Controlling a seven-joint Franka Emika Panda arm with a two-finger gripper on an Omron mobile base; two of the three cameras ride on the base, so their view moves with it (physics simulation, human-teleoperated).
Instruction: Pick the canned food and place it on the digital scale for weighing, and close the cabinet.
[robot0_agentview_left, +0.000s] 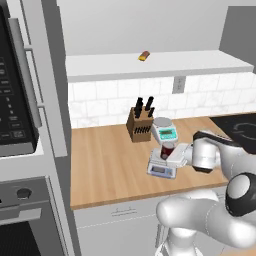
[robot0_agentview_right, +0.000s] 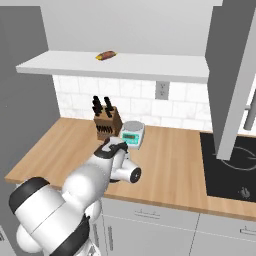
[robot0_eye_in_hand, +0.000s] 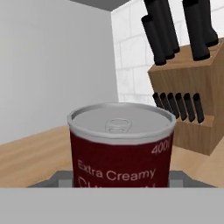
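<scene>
One can (robot0_agentview_left: 167, 149) stands upright on the flat square scale (robot0_agentview_left: 161, 169), its long axis vertical, with the gripper (robot0_agentview_left: 176, 154) hard against its right side. Taking the counter (robot0_agentview_left: 110, 165) from left to right with that scale as the landmark: bare wood lies to the scale's left; the knife block (robot0_agentview_left: 139, 124) stands behind it and to the left; the white round-plate scale (robot0_agentview_left: 164, 131) sits just behind it; the hob (robot0_agentview_left: 239, 127) lies well off to its right.

In the hand view the can (robot0_eye_in_hand: 121, 146) sits dead centre and close, pull-tab lid up, directly ahead between the fingers, with their grey tips showing at either side of it and its foot hidden.

Whether the fingers are clamped on the can or merely flank it cannot be told. In my judgement, any withdrawal must run straight back to the right, or the can will tip.

The wall cabinet door (robot0_agentview_right: 231, 75), right of the scale and above the hob, hangs open.
</scene>
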